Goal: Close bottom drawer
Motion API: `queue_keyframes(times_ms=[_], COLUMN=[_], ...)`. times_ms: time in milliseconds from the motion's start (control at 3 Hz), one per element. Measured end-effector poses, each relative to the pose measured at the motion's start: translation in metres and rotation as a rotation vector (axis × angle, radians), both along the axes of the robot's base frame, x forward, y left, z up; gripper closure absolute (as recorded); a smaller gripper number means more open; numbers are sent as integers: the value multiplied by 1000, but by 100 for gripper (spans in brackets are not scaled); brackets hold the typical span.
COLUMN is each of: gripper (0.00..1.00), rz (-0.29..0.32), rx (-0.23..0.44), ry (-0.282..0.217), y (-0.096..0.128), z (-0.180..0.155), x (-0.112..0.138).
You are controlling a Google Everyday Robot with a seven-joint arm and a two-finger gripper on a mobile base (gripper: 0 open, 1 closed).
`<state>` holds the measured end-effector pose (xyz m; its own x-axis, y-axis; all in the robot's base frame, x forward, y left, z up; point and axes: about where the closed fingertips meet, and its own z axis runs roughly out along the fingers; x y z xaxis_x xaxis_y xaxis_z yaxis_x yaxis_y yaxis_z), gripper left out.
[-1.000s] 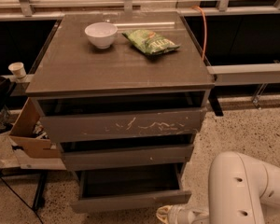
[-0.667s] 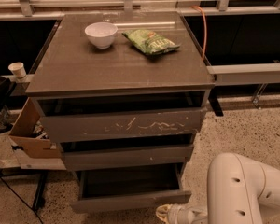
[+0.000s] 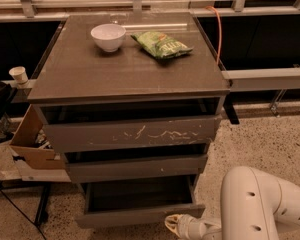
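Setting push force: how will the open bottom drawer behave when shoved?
Nothing shows inside the bottom drawer, so it likely slides lightly. Its front looks like a rigid panel, unlikely to flex. The tool sits low by its right corner; an off-centre push might skew it.

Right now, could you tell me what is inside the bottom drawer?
The bottom drawer stands open; its visible floor shows nothing. Its rear hides under the middle drawer. The gripper sits by its front corner.

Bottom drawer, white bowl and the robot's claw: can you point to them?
bottom drawer (image 3: 135, 216): camera view, middle of its front panel; it's pulled out.
white bowl (image 3: 108, 36): camera view, its side wall, on the cabinet top (image 3: 115, 74).
claw (image 3: 174, 225): camera view, its tip, low by the drawer's right front corner.
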<state>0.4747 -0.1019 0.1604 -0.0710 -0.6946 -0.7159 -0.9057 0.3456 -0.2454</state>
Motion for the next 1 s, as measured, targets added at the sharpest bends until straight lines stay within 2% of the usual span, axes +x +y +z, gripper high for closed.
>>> queue_keyframes(times_ms=[333, 1000], gripper=[100, 100], rz=[23, 53], rx=[8, 27], ry=[-46, -99], y=[11, 31], z=[-1, -4], x=[15, 43])
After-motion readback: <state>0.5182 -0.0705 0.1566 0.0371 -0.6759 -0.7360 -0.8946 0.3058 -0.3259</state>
